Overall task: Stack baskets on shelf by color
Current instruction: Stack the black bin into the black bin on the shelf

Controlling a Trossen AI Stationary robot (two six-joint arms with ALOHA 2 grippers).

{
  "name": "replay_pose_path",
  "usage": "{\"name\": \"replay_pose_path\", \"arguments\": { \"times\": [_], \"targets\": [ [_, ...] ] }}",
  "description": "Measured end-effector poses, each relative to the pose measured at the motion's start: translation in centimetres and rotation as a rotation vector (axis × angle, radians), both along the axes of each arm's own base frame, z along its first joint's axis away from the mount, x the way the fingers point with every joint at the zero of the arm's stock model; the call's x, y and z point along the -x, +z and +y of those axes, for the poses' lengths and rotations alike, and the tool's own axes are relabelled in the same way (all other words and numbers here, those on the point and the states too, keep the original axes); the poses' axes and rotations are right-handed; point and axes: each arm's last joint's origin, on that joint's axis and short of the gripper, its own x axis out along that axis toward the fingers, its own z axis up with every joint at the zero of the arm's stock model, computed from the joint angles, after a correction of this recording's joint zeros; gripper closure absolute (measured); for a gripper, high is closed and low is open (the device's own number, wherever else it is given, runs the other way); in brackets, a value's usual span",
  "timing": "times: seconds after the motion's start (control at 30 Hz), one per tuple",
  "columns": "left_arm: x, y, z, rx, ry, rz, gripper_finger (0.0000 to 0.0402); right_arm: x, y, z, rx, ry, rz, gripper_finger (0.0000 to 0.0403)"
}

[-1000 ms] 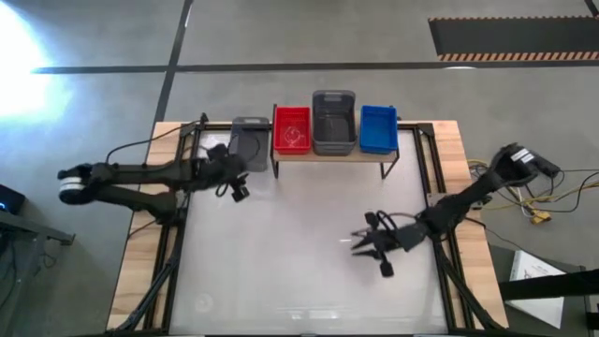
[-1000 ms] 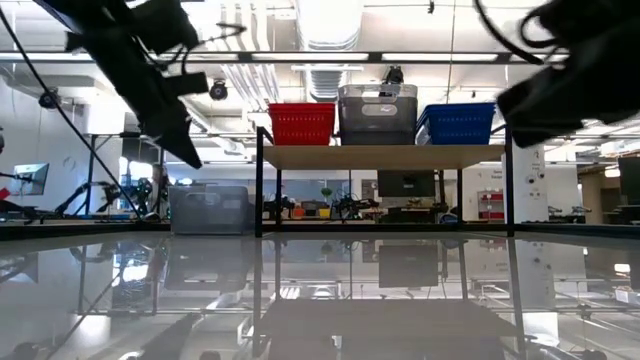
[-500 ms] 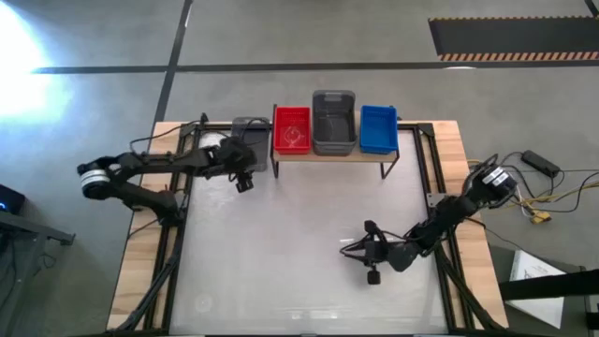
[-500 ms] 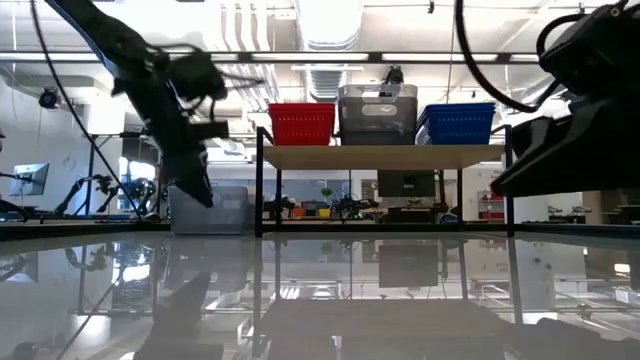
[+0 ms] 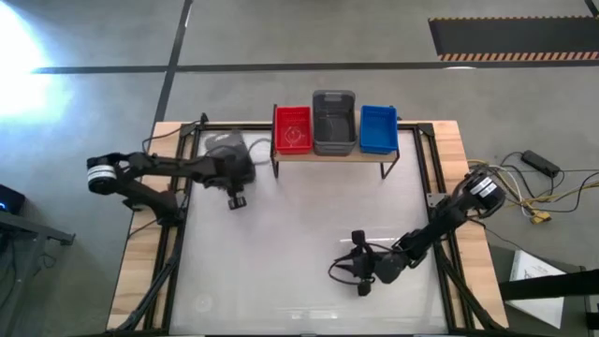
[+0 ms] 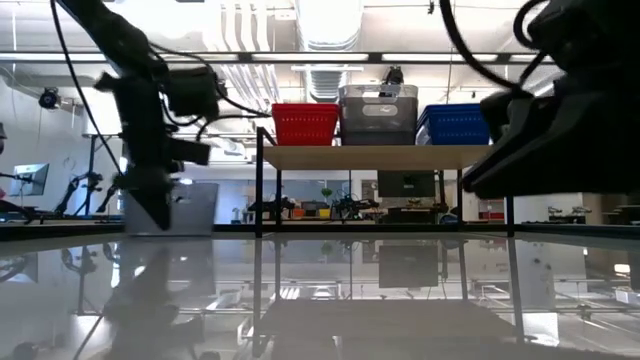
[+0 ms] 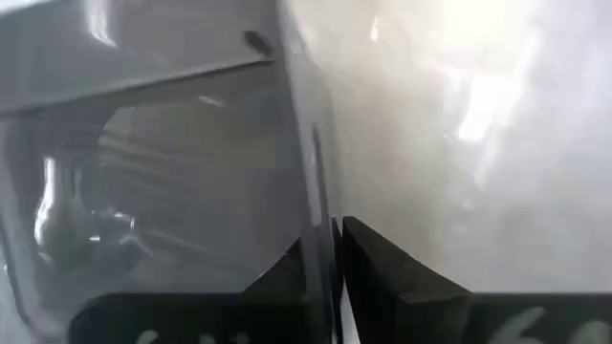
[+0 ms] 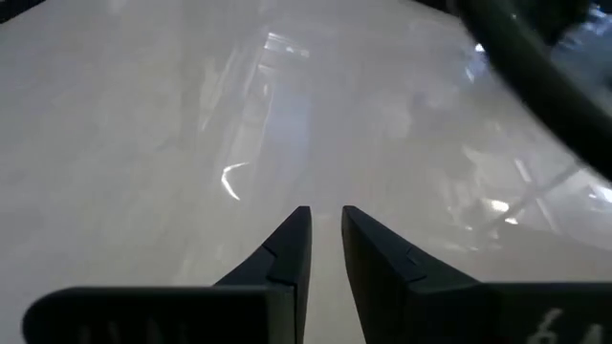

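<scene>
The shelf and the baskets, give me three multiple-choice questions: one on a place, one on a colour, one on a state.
1. Where is the grey basket that is off the shelf?
A. Left of the shelf
B. Right of the shelf
C. On the red basket

2. What colour is the middle basket on the shelf?
A. Red
B. Dark grey
C. Blue

3. What is the left hand doing?
A. Shut on the grey basket's wall
B. Wide open over the shelf
C. Holding a blue basket

Answers: 1 A, the high view shows it there; 2 B, it stands between red and blue; 3 A, the left wrist view shows the pinch.
</scene>
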Motion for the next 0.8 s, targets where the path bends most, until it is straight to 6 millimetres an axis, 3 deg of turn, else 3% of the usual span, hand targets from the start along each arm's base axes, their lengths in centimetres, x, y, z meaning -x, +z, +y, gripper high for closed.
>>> {"name": "replay_pose_path", "arguments": {
  "times": [0.17, 0.33, 0.53, 0.8],
  "targets": [
    [0.5, 1.6, -4.2, 0.103, -0.036, 0.025, 0.0398, 0.8, 2.1, -0.2, -0.019, -0.012, 0.054, 0.0350],
    [0.1, 4.6, -8.4, 0.204, -0.119, -0.090, 0.0400, 2.3, 4.2, -0.8, -0.092, -0.053, 0.103, 0.0351],
    [-0.6, 10.3, -12.3, 0.254, -0.226, -0.277, 0.0401, 4.6, 6.1, -0.5, -0.149, -0.035, 0.132, 0.0351],
    [-4.1, 18.9, -15.2, 0.210, -0.469, -0.787, 0.0401, 6.1, 6.3, 0.2, -0.190, -0.009, 0.140, 0.0351]
  ]
}}
